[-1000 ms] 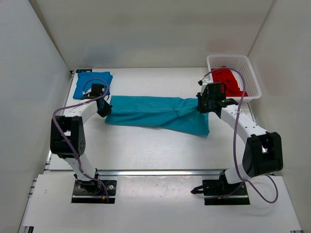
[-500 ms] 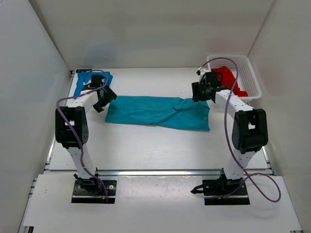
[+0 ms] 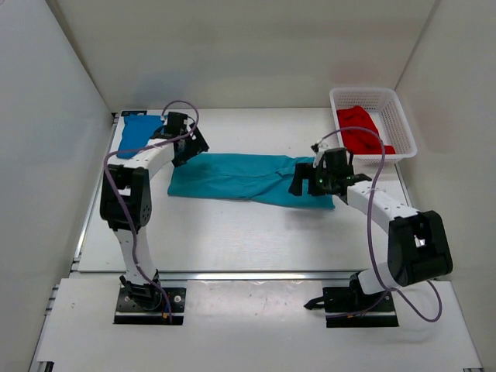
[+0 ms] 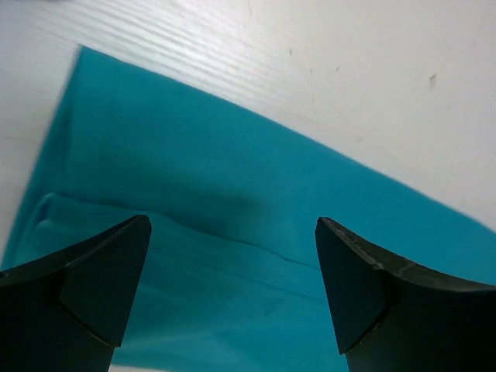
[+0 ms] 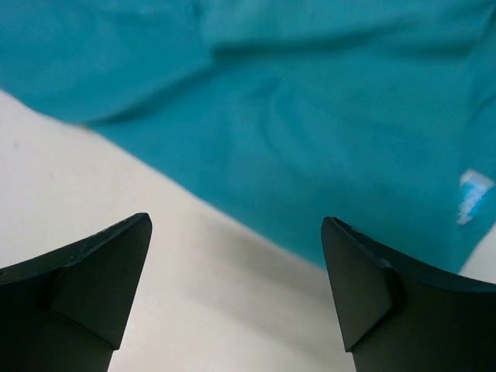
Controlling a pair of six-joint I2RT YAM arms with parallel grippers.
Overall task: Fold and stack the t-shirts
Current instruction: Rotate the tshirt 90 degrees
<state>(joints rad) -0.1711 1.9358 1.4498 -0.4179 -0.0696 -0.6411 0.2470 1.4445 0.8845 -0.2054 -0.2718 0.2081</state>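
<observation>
The teal t-shirt point(image 3: 240, 178) lies spread out flat across the middle of the table. My left gripper point(image 3: 198, 147) hovers open over its far left corner. In the left wrist view the teal t-shirt point(image 4: 232, 170) fills the space under the gripper point(image 4: 232, 256), which holds nothing. My right gripper point(image 3: 301, 180) is open over the shirt's right end. In the right wrist view that gripper point(image 5: 236, 256) hangs above bare table just off the teal t-shirt's point(image 5: 310, 116) edge. The blue t-shirt point(image 3: 138, 132) lies folded at the far left. The red t-shirt point(image 3: 358, 130) sits in the basket.
A white mesh basket point(image 3: 403, 124) stands at the back right corner. White walls close in the table on the left, back and right. A small white label point(image 5: 473, 194) shows on the teal cloth.
Both grippers opened and let go of the teal shirt, which now lies flat. The left gripper moved back and right; the right gripper swung toward the near left.
</observation>
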